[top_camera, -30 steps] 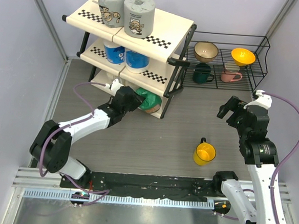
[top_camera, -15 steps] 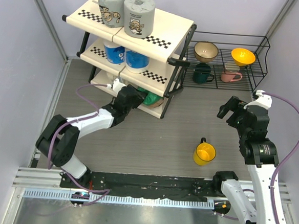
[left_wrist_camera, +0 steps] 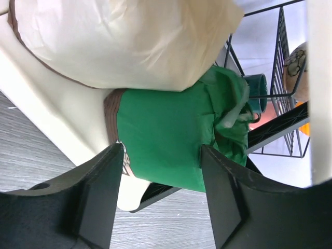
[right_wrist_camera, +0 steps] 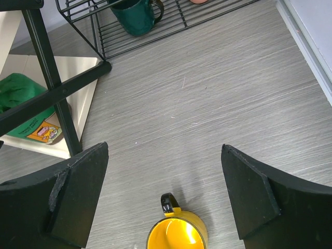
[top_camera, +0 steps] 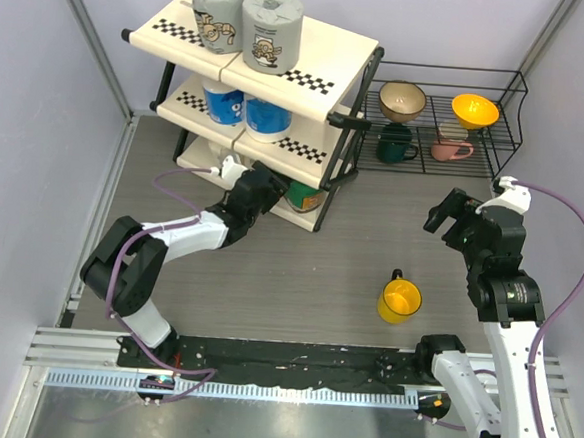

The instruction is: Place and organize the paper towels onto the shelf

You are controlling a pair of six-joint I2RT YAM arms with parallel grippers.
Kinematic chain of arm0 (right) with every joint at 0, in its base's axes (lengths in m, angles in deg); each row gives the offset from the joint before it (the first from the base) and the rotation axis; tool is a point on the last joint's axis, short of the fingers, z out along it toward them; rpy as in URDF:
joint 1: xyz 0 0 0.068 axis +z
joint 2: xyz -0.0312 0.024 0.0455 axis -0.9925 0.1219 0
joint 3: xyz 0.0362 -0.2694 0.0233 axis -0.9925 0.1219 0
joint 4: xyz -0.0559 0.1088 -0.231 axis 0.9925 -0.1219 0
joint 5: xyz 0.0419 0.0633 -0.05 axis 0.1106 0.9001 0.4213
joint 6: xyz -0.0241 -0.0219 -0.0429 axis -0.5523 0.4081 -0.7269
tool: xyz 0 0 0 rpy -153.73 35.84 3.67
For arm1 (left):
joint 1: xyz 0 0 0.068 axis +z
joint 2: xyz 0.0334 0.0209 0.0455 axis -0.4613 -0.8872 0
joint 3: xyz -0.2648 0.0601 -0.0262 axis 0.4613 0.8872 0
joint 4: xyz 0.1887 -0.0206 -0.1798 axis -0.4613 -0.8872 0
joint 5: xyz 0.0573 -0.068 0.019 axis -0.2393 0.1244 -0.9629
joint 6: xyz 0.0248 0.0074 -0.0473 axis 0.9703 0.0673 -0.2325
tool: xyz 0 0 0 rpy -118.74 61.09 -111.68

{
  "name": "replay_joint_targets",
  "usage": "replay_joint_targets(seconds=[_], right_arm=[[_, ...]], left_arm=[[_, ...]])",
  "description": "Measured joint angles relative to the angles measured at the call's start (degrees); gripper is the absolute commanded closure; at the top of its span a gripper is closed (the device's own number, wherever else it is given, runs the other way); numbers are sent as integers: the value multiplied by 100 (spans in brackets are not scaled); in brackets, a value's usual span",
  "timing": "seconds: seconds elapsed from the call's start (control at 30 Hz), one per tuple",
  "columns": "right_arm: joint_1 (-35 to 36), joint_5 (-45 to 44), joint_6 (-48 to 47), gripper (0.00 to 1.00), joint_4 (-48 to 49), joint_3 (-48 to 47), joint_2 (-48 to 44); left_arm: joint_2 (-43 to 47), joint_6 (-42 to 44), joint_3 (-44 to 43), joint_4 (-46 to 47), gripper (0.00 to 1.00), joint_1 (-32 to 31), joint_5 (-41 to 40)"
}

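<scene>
Crinkly green roll (left_wrist_camera: pixel 166 129) lies partly hidden behind a cream roll (left_wrist_camera: pixel 119 36) on the smooth shelf (left_wrist_camera: pixel 46 109). The left gripper (left_wrist_camera: pixel 162 149) has its jaws parted around it, and the right gripper (right_wrist_camera: pixel 163 155) gapes wide.

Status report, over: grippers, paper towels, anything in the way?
Left gripper straddles green roll on bottom shelf, grip unclear. Right gripper open, empty. Nothing blocking; yellow mug well aside.

A yellow mug (top_camera: pixel 399 301) is seen upright on the grey wood-grain table (top_camera: pixel 298 270), at 4 o'clock from its middle. A black wire rack (top_camera: pixel 511 104) is set at 1 o'clock. On it, a tan bowl (top_camera: pixel 402 99) and an orange bowl (top_camera: pixel 475 111) are held at the back, with a dark green mug (top_camera: pixel 395 144) and a pink cup (top_camera: pixel 447 148) in front.
</scene>
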Motion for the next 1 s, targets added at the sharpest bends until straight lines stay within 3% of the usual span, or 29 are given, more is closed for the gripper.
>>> replay_joint_targets(seconds=[0.33, 0.6, 1.0], right_arm=[[0, 2, 0, 5, -39, 0, 0], [0, 2, 0, 5, -72, 0, 0], [0, 120, 31, 5, -109, 0, 4]], left_arm=[[164, -107, 160, 101, 34, 0, 72], [1320, -133, 708, -42, 28, -2, 306], [3486, 647, 645, -3126, 5, -7, 557]])
